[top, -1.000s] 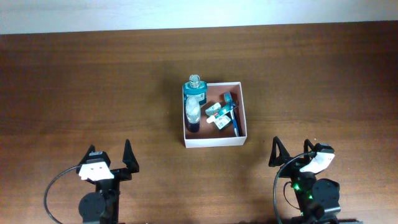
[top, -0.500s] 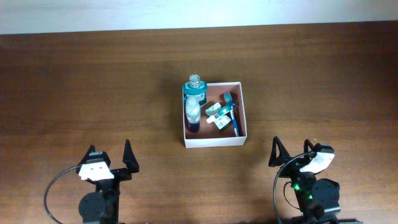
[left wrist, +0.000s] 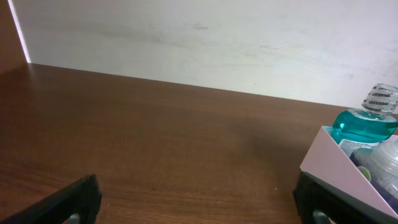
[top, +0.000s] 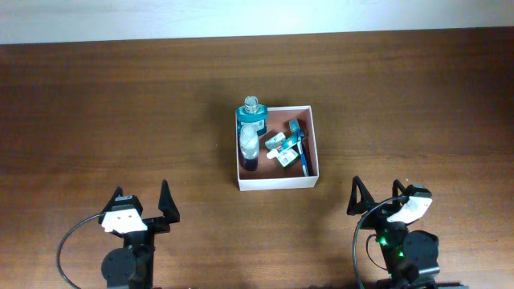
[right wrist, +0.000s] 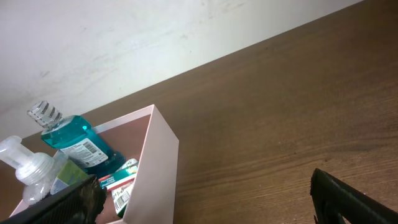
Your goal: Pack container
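Note:
The container (top: 277, 184) is a square white-walled box with a reddish-brown inside, at the table's middle. In it stand a teal bottle (top: 251, 117) and a clear bottle with dark liquid (top: 250, 147), with small teal-and-white tubes and a toothbrush (top: 287, 148) beside them. The left gripper (top: 143, 201) is open and empty at the front left. The right gripper (top: 376, 197) is open and empty at the front right. The container also shows in the left wrist view (left wrist: 339, 169) and in the right wrist view (right wrist: 158, 168), ahead of the fingers.
A brown wooden table (top: 120, 104) spans the view, with a white wall (top: 241, 16) along its far edge. Nothing else lies on the wood around the container.

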